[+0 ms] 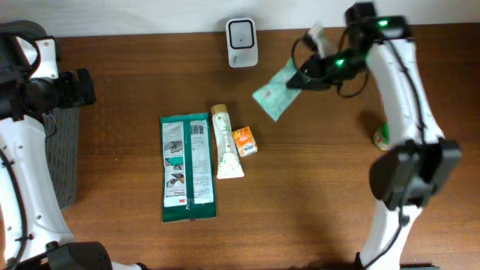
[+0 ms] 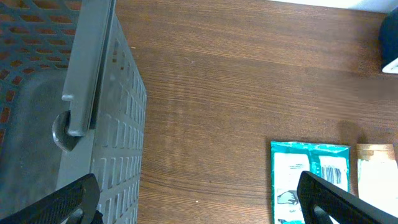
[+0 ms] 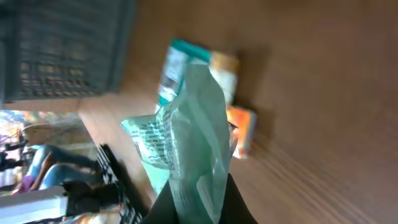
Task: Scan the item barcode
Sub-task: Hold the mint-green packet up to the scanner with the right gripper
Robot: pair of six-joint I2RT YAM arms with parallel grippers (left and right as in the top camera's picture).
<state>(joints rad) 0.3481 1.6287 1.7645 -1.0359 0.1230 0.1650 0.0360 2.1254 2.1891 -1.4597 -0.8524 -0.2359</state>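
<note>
My right gripper (image 3: 198,202) clamped tight on a thin, crinkled pale-green plastic pouch (image 3: 196,137), hanging in soft folds, lifted off the wood-grain table (image 1: 315,187) near the rounded white scanner (image 1: 242,43), my left gripper (image 2: 198,186) spread wide beside the grey mesh basket (image 2: 118,137)

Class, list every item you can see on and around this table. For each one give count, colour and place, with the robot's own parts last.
scanner: one, white with a dark face, back edge of the table
pouch: one, pale green, lifted near the scanner
packet: one, green and white, flat, centre-left
tube: one, white with a tan cap, beside the packet
box: one, orange, next to the tube
basket: one, grey, left edge
hidden item: one, greenish, behind the right arm, unclear
table: one, brown wood
left gripper: one, black, open, by the basket
right gripper: one, black, shut on the pouch
</note>
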